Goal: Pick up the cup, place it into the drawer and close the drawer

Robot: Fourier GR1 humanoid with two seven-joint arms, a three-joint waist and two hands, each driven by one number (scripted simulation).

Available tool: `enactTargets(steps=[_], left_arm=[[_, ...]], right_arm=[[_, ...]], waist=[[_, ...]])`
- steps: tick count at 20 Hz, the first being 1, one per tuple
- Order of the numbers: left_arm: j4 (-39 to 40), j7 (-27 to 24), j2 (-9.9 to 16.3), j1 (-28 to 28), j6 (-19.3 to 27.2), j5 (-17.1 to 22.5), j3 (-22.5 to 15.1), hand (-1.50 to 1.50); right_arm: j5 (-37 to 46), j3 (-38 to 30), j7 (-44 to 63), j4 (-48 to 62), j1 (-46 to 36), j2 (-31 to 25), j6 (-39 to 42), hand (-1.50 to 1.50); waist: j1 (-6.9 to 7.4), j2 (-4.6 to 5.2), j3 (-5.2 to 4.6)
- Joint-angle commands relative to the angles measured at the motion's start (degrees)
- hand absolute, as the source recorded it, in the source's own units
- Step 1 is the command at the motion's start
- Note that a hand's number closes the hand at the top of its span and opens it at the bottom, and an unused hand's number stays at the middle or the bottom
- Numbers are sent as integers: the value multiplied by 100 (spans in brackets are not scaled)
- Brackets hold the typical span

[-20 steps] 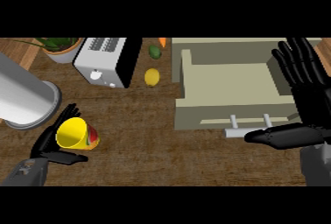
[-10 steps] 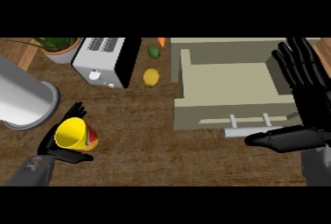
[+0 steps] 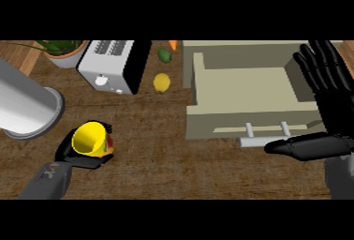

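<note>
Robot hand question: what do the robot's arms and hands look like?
Each robot hand is glossy black with long, segmented fingers and a thick thumb. The right robot hand shows this best, its fingers looking like jointed armour. The left robot hand is the same black. Both sit on smooth grey forearms, rounded like tubes, coming up from the bottom of the head view. No cables or sleeves show.

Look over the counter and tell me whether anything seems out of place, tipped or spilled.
Only the yellow cup sits off upright: it is tilted inside the left hand, whose fingers curl round it. Nothing is spilled. The drawer stands open; the right hand rests open beside it.
</note>
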Motion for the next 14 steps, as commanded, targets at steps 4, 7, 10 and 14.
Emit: enactTargets(steps=[4,7,10,14], left_arm=[[-274,-1491,-20,65,782,-48,156,150],[-353,-1424,-108,-136,-104,293,323,150],[-429,-1470,-433,-124,275,572,553,150],[-555,-1301,-760,-173,1554,1100,1210,150]], right_arm=[[-86,-123,101,124,-160,-96,27,-150],[-175,-150,291,-212,-46,-150,43,-150],[-174,-153,111,-37,39,-95,78,-150],[-182,-230,-14,-76,134,-135,121,-150]], waist=[[48,-1,6],[10,-37,7],[64,-29,14],[119,-60,28]])
